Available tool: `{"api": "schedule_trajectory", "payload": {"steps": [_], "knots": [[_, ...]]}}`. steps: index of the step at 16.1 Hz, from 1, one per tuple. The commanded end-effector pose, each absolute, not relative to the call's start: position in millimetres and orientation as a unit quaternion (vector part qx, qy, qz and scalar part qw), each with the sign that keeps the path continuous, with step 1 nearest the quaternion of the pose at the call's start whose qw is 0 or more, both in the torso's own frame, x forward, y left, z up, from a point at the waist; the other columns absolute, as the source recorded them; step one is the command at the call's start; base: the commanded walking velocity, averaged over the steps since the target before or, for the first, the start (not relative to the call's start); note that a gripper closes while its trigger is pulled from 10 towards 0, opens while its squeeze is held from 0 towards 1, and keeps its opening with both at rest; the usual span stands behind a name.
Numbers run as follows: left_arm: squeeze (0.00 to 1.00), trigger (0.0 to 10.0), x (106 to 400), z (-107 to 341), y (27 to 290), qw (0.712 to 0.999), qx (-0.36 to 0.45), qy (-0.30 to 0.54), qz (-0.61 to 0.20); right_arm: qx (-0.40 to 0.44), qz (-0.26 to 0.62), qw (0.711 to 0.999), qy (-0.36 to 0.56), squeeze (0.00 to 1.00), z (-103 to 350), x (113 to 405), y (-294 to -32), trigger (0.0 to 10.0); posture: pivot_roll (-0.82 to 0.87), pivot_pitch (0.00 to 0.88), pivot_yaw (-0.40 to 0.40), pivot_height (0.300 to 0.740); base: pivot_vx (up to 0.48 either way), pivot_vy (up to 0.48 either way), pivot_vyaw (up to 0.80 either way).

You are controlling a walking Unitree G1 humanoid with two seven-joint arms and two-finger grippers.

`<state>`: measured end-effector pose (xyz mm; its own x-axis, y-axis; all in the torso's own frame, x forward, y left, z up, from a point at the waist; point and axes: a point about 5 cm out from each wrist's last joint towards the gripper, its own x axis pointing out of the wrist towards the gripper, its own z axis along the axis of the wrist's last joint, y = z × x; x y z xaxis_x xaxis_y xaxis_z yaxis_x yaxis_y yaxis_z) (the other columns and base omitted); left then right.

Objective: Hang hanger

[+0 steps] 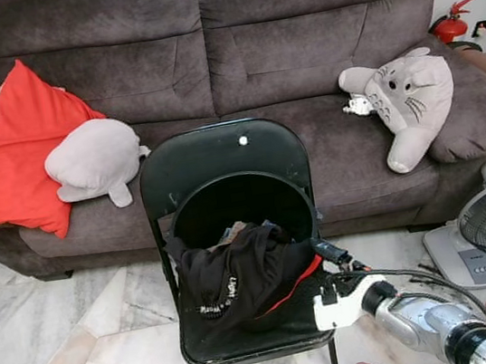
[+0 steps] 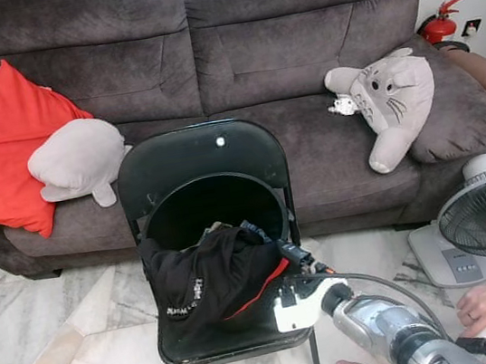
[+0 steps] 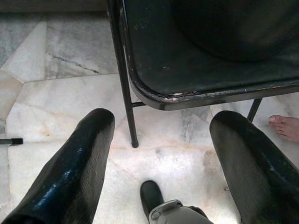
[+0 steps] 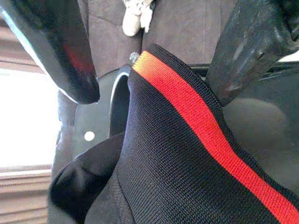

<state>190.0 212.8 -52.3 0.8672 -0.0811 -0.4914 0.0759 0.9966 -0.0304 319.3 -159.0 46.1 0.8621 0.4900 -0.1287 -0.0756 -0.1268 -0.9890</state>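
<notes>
Black garment with red trim (image 1: 240, 283) lay heaped on the black folding chair (image 1: 222, 162) before the sofa (image 1: 295, 37); no hanger discernible. Right gripper (image 4: 154, 70) at the garment's red-striped edge, fingers spread. Left gripper (image 3: 159, 154) hung low beside the chair leg, fingers apart.

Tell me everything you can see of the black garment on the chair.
The black garment lies crumpled in a heap on the seat of the black folding chair, spilling from the mouth of a round black tub. It looks like knit fabric, with small white lettering on one fold and a red-orange stripe along an edge. The right tool is open, its fingers on either side of that striped edge, not yet closed. No hanger can be made out.
</notes>
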Motion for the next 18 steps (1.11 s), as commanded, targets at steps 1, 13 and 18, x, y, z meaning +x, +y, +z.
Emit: {"api": "schedule_trajectory", "payload": {"steps": [1, 13, 18], "knots": [[0.00, 10.0, 181, -55, 222, 0.964, -0.003, 0.265, -0.030, -0.715, 0.224, 0.642, -0.162, 0.00, 50, 321, -154, 10.0, -0.06, 0.138, 0.066, 0.721, 0.000, 0.000, 0.00], [0.00, 10.0, 174, -60, 220, 0.960, -0.002, 0.277, -0.031, -0.708, 0.287, 0.626, -0.158, 0.00, 32, 309, -136, 10.0, -0.04, 0.133, 0.059, 0.721, 0.000, 0.000, 0.00], [0.00, 10.0, 170, -61, 222, 0.961, -0.002, 0.275, -0.023, -0.708, 0.292, 0.606, -0.214, 0.00, 34, 305, -127, 10.0, -0.03, 0.143, 0.050, 0.721, 0.000, 0.000, 0.00]]}}
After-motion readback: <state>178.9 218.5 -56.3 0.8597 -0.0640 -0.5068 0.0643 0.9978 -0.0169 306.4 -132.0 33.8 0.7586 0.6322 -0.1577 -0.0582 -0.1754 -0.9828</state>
